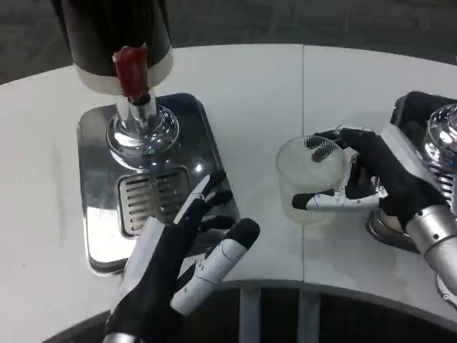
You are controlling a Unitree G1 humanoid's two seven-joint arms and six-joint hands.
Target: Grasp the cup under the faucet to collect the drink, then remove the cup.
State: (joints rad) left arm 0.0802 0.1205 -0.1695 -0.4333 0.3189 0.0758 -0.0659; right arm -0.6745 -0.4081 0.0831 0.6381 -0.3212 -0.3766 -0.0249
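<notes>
My right robot hand grasps the clear plastic cup, fingers wrapped around its wall; cup upright held above the white desk, well right of the dispenser. My left robot hand is released, fingers spread, hovering over the near edge of the steel drip tray. Red tap handle above the faucet, over the tray grate.
</notes>
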